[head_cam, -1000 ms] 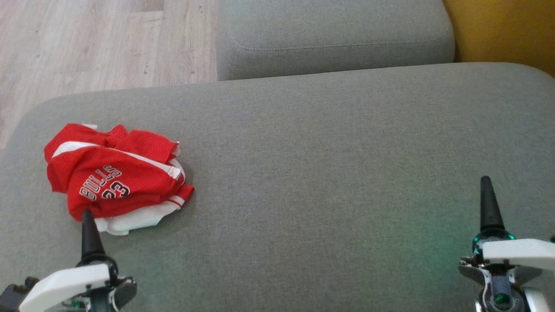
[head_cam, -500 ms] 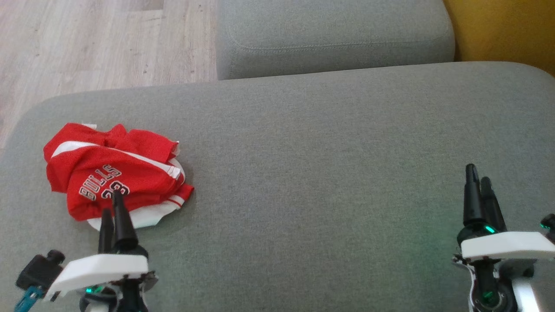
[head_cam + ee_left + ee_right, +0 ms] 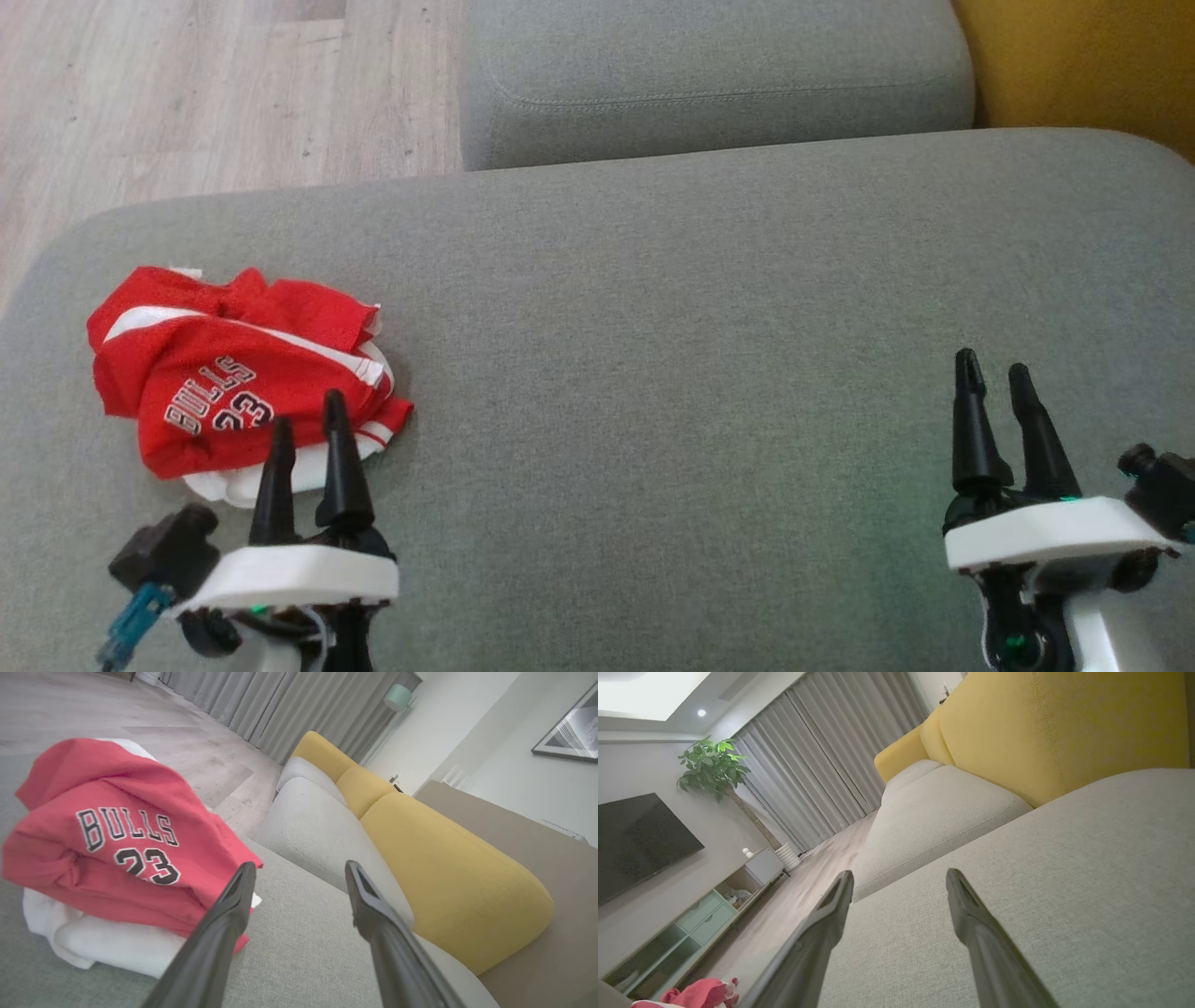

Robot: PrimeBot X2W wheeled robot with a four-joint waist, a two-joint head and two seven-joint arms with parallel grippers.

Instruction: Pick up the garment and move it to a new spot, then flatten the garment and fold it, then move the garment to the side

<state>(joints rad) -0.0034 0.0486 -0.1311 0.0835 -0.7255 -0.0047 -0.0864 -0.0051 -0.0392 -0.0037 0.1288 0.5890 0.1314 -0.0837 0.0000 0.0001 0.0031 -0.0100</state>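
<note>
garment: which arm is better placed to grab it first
Left. The left gripper stands open, fingertips at the near edge of the red garment; the right gripper, also open, sits far across the grey cushion.

**A:** What can you read from where you sit?

**B:** You've got one print to go on: "BULLS", with "23" under it, on the red garment (image 3: 243, 383). The letters are dark, edged in white.

**A:** Is it clear in both views?

**B:** In your head view it runs on a slant, climbing rightward. In your left wrist view it sits nearly level and larger.
</note>
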